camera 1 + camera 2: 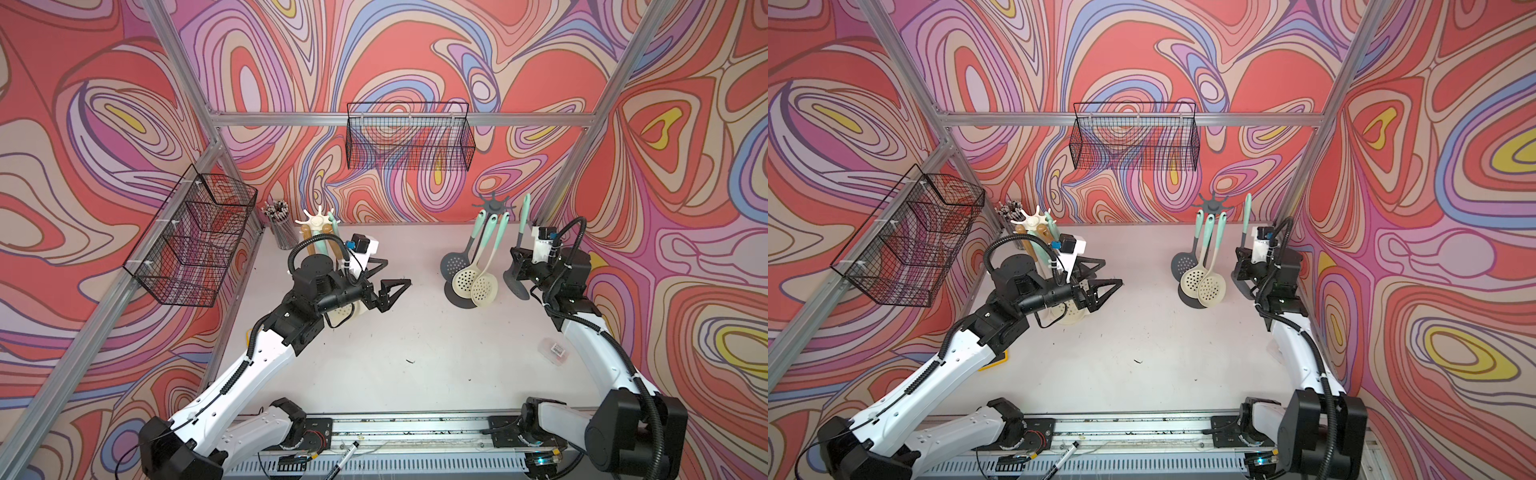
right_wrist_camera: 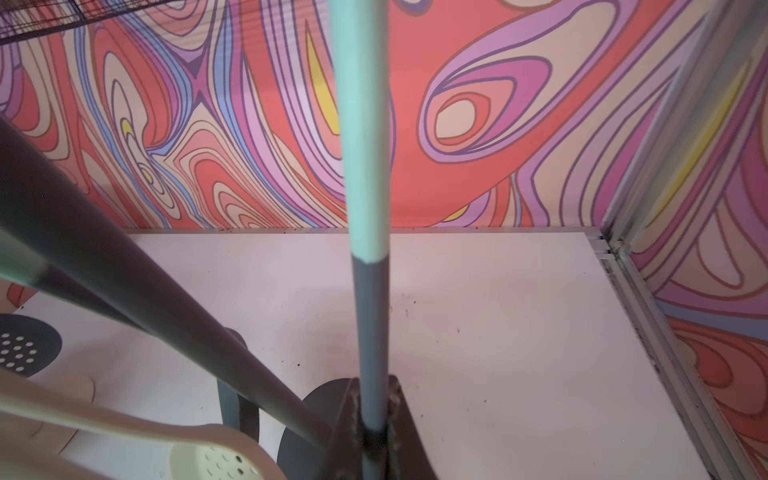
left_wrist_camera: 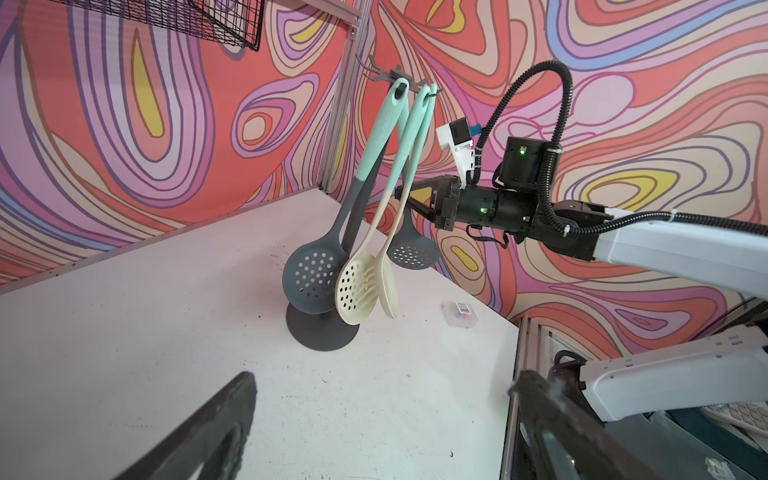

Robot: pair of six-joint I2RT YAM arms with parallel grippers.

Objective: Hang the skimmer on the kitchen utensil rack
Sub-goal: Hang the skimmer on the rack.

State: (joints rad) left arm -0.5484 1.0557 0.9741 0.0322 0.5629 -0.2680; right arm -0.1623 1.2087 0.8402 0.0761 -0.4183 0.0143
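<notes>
Three other skimmers (image 1: 463, 280) already hang from the dark utensil rack (image 1: 493, 205), which stands near the far right corner of the surface (image 1: 415, 353). The skimmer (image 1: 525, 214) we must hang stands upright between the rack and the right edge of the surface. Our right pincer (image 2: 372, 415) is clamped on the grey part of its shaft, below the teal handle. Our left pincer (image 1: 395, 272) hovers over the middle of the surface with jaws wide apart and empty, and we judge it has no part in this step.

To hang it well, we should raise the teal end until its hole stands above a free arm of the rack. Then we should move in without knocking the hanging ones, and lower until the arm takes the hole before we let go. We cannot tell which way the hole faces, so a small wrist turn may be needed.
</notes>
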